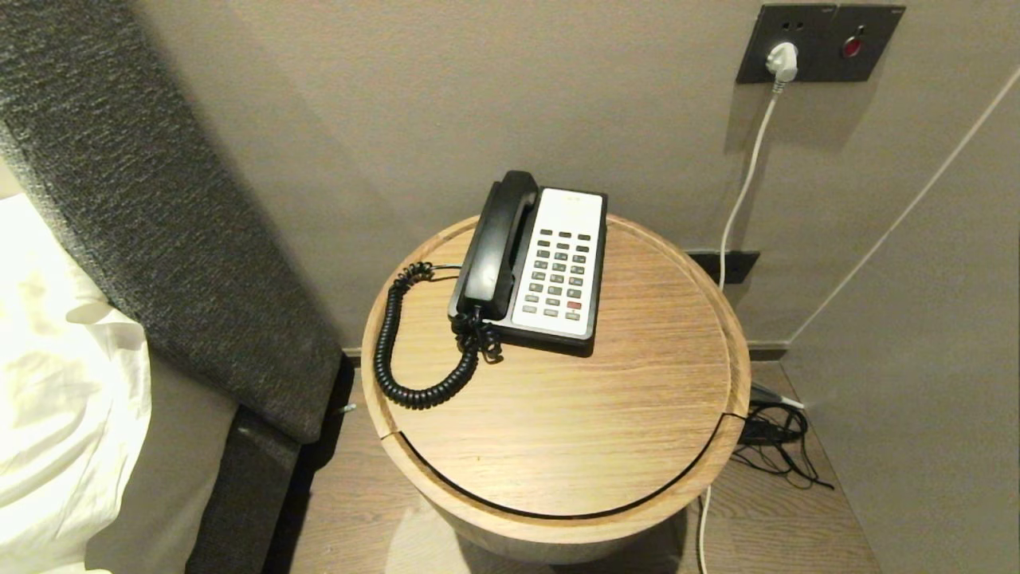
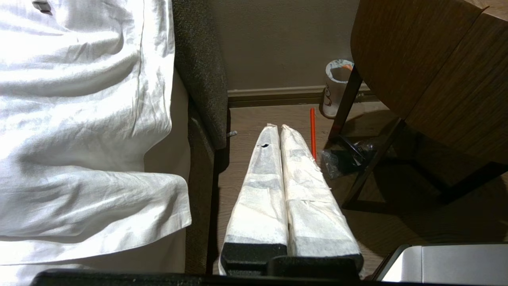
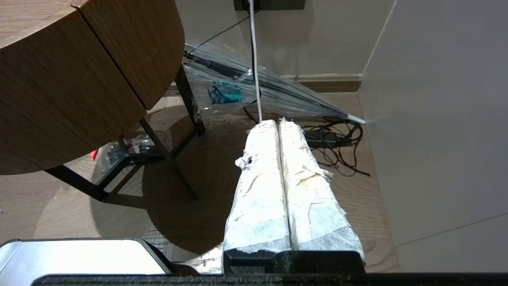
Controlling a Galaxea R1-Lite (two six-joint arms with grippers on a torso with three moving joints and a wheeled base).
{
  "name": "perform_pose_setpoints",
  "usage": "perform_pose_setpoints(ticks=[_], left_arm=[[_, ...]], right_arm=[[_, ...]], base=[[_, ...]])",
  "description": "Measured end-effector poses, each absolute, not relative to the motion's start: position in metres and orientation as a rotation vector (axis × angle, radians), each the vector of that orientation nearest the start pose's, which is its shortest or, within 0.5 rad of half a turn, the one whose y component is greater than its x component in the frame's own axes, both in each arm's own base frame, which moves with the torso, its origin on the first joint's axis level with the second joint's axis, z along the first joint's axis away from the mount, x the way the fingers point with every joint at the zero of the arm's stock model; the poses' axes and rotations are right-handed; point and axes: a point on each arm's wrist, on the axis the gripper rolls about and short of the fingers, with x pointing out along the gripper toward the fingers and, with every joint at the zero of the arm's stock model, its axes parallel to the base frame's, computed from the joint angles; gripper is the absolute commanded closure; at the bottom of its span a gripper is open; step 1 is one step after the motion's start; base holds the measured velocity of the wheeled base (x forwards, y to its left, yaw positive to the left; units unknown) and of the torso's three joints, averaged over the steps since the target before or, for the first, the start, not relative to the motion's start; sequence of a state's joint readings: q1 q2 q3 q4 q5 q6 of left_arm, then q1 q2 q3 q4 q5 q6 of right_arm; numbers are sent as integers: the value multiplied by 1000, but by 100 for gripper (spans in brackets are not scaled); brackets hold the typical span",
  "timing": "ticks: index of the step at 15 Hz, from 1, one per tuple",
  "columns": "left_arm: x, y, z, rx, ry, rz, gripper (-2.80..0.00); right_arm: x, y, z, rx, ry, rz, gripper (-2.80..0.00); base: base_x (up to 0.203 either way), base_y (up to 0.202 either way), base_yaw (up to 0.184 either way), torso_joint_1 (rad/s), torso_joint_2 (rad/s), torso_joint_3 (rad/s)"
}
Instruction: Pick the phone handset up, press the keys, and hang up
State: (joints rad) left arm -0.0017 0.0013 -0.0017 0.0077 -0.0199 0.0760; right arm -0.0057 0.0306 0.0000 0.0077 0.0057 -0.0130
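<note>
The black phone handset (image 1: 496, 243) lies in its cradle on the left side of the phone base (image 1: 558, 263), whose white face carries the grey keys (image 1: 560, 275). A black coiled cord (image 1: 398, 351) loops from the handset's near end over the round wooden table (image 1: 558, 430). Neither arm shows in the head view. My left gripper (image 2: 279, 128) hangs low beside the bed, shut and empty, its white-wrapped fingers pressed together. My right gripper (image 3: 277, 122) hangs low to the right of the table, also shut with nothing in it.
A bed with white sheets (image 1: 56, 383) and a dark padded headboard (image 1: 159, 207) stands left of the table. A wall socket with a white plug (image 1: 782, 60) is at the upper right. Cables (image 3: 337, 143) and a clear folded umbrella (image 3: 258, 91) lie on the floor; a paper cup (image 2: 336, 87) stands under the table.
</note>
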Motion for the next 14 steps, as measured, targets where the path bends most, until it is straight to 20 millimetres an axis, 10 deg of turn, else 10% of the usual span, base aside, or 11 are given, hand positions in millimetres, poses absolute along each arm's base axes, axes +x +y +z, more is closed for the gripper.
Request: perform_pose_setpoints(ticks=[14], left_arm=[[-23, 0, 75, 19, 4, -12, 0]], right_arm=[[-21, 0, 75, -13, 38, -1, 0]], base=[[0, 0, 0, 3, 2, 136]])
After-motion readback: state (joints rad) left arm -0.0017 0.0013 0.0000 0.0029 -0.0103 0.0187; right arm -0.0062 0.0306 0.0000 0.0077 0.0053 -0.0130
